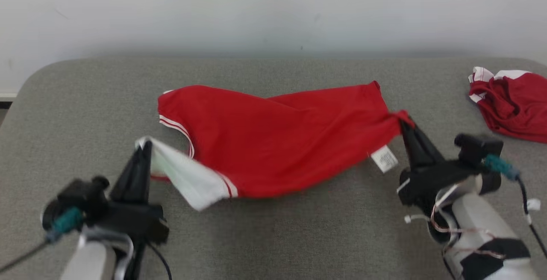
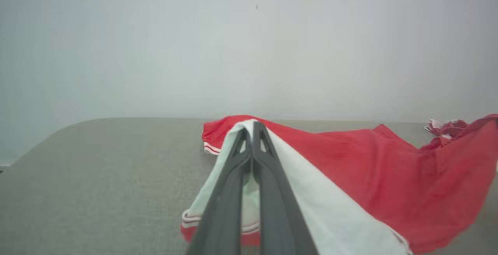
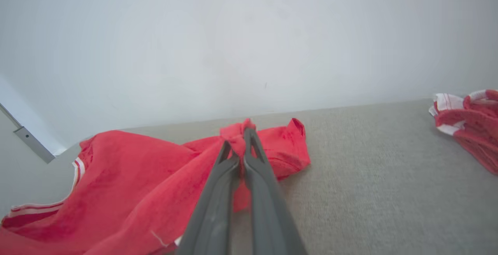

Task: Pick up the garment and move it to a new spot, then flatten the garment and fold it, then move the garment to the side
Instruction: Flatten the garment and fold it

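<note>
The left gripper (image 1: 145, 146) clamps the garment (image 1: 282, 143) by its white end, the right gripper (image 1: 404, 122) by a red corner; another red cloth (image 1: 513, 104) is cropped.

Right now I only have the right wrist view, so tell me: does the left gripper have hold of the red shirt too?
Observer: Yes. In the head view the left gripper is shut on the white sleeve of the red shirt, which stretches between the two grippers.
Operator: Where is the shirt's label?
Observer: A white label hangs from the shirt's near edge, just left of the right gripper in the head view.
</note>
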